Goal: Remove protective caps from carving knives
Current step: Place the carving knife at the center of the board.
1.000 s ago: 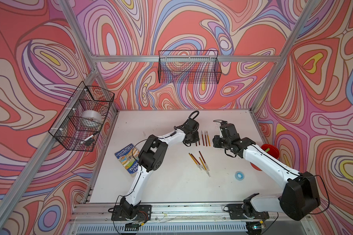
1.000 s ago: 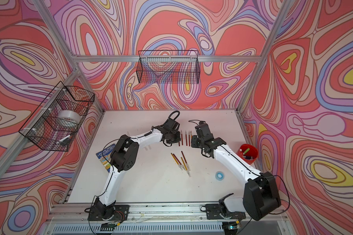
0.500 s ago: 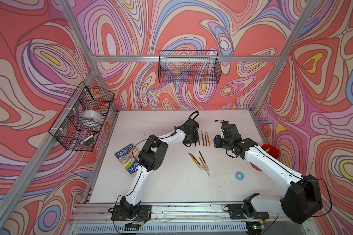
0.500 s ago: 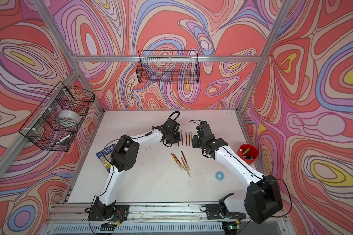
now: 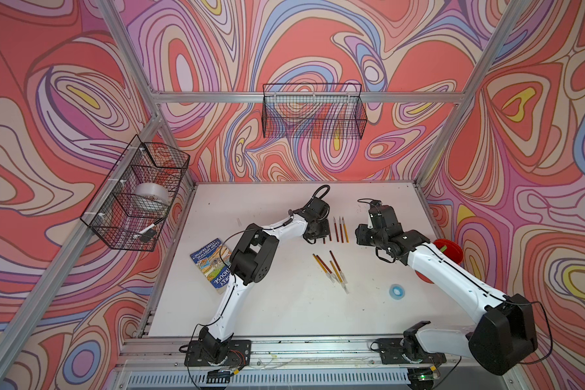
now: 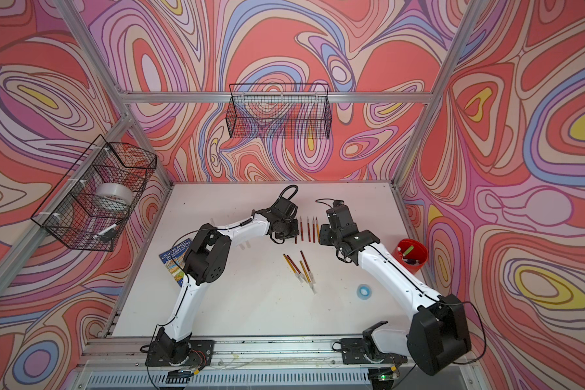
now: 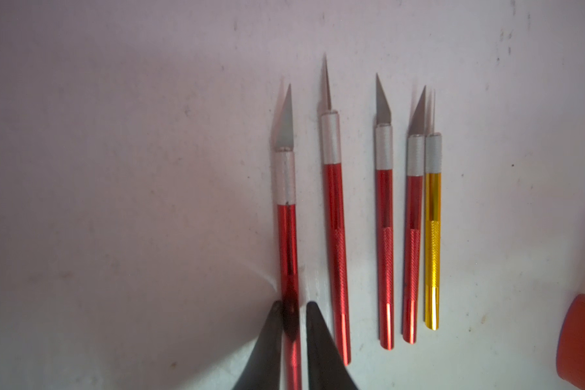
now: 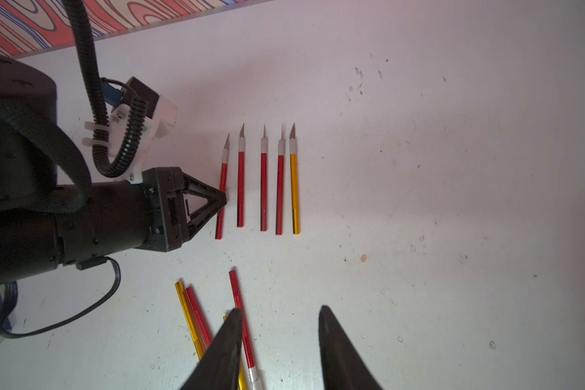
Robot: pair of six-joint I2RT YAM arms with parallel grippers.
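Five carving knives with bare grey blades lie in a row point(image 7: 385, 236) point(image 8: 263, 189) point(image 5: 340, 229) point(image 6: 308, 229), four red and one yellow. My left gripper point(image 7: 295, 304) point(image 8: 224, 197) is low at the row's end knife point(image 7: 286, 236). Its jaws stand slightly apart around that red handle, with a thin gap on one side. Nearer the front, several more knives lie crossed in a loose bunch point(image 5: 331, 268) point(image 6: 298, 266), with the whitish protective caps point(image 5: 345, 287) point(image 8: 255, 374) on their tips. My right gripper point(image 8: 280, 310) hovers open to the right of the row, holding nothing.
A blue tape ring point(image 5: 396, 291) lies at the front right, and a red cup point(image 6: 412, 258) stands at the right edge. A book point(image 5: 213, 266) lies by the left arm. Wire baskets point(image 5: 313, 114) point(image 5: 139, 192) hang on the back and left walls.
The left gripper's jaws have eased slightly apart around the end knife. The right arm has shifted a little; the knives lie as before.
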